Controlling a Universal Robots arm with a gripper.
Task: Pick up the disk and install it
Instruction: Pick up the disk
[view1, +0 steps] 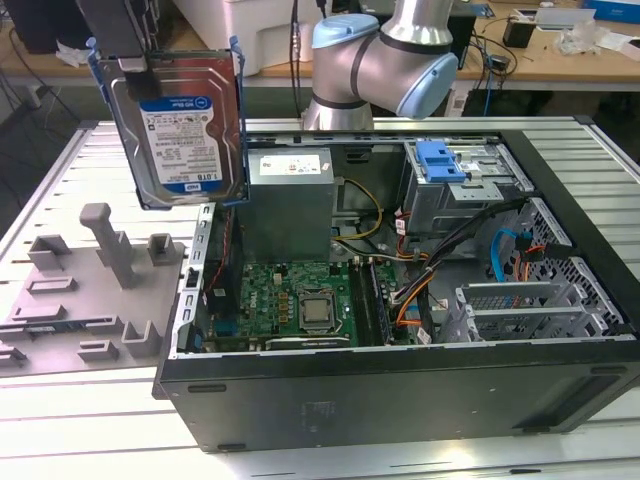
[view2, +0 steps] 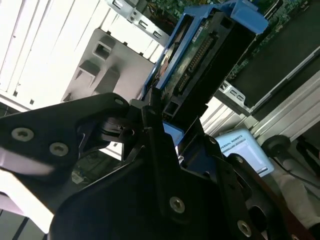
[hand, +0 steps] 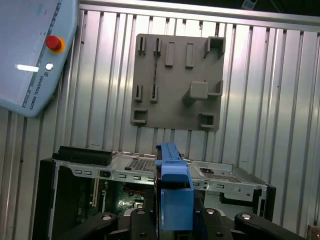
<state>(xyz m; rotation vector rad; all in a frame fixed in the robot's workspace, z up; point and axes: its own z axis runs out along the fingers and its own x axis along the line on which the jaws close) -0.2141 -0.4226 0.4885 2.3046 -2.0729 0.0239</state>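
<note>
1. The disk (view1: 180, 120) — silver-black metal body, white-and-blue label, blue plastic carrier; its long front strip (hand: 173, 192) is plain bright blue in the first wrist view.
2. The jaws are matte black in the second wrist view.
3. Computer case (view1: 400, 395): black outside, bare grey metal inside; its circuit board (view1: 290, 300) is green.
4. The grey metal box (view1: 288, 205) carries a white label; the small latch (view1: 440, 160) is blue.
5. Cables (view1: 410, 300) — orange, yellow, black and blue.
6. The fixture plate (hand: 175, 107) is flat grey; the surface (hand: 280, 100) is silver, ribbed in parallel stripes.
7. Arm (view1: 400, 60): silver with pale blue caps.
</note>
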